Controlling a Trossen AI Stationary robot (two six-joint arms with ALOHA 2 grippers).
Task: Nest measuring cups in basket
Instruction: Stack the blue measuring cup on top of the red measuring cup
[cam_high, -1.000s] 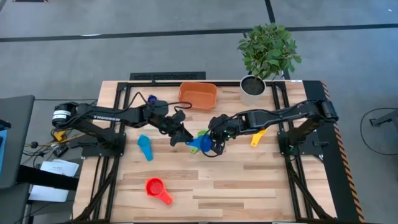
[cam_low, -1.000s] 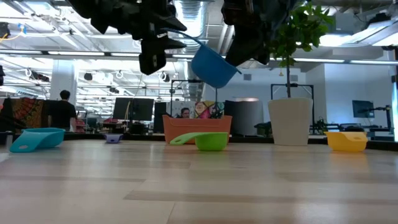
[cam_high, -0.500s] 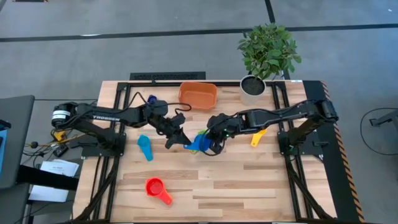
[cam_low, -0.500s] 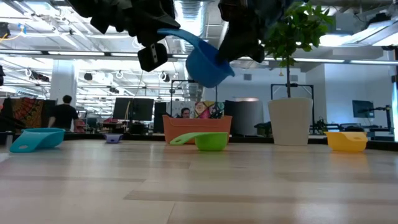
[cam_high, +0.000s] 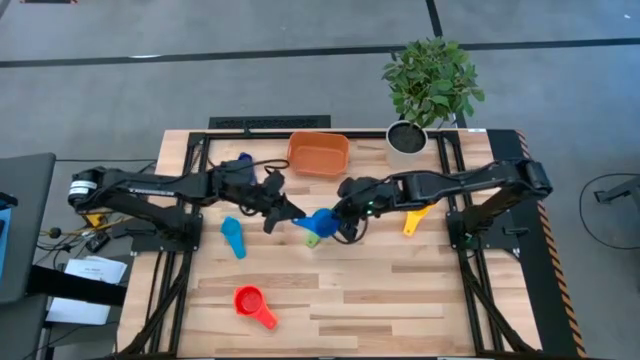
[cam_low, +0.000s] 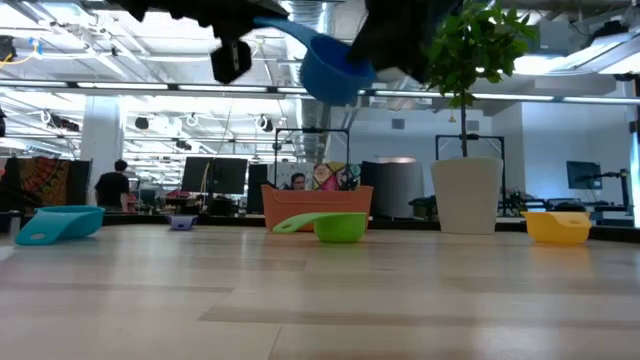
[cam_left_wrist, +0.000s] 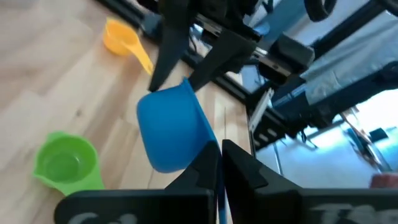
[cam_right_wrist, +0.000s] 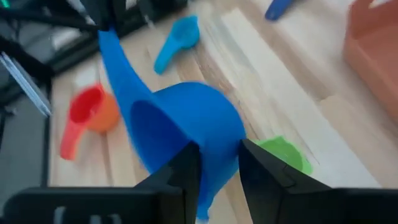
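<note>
Mid-air, blue cup (cam_high: 322, 219) now w/ left hand (cam_high: 290, 214).

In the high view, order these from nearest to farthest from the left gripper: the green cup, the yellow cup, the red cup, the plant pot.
Measured from the left gripper, shut on the blue cup's handle at mid-table:
1. Green cup, just below the blue cup.
2. Red cup, toward the near edge.
3. Yellow cup, on the right side.
4. Plant pot, at the far right corner.

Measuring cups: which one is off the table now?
The blue cup, held up between both grippers; green, light blue, red and yellow lie on wood.
</note>
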